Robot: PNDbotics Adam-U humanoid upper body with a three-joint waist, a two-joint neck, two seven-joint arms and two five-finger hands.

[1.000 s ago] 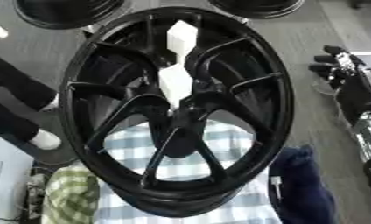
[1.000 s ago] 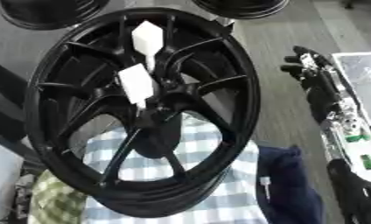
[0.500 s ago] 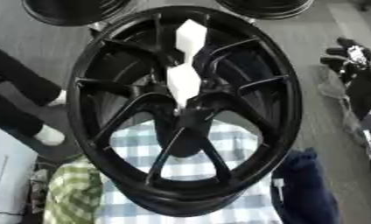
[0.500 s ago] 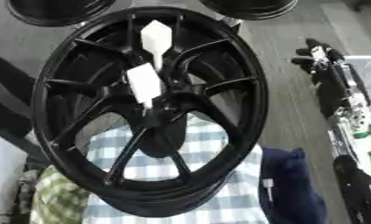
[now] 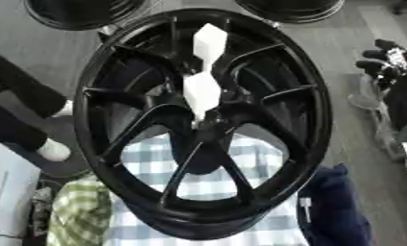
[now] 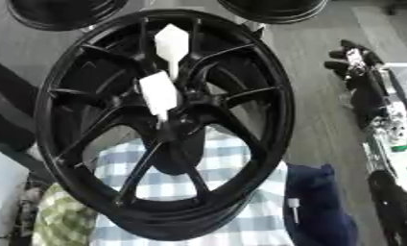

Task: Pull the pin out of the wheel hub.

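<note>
Your right hand (image 6: 351,57) hangs well right of the big black spoked wheel hub (image 5: 203,120), fingers unreadable, while two white block-headed pins stand up near its centre.

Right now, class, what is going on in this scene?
A large black wheel hub stands in front of the robot, with checked cloth behind its spokes. Two white pins stick out near the centre, not yet pulled. The robot's right arm, ending in its right hand, waits at the right edge, touching nothing. The left hand is not visible.
</note>
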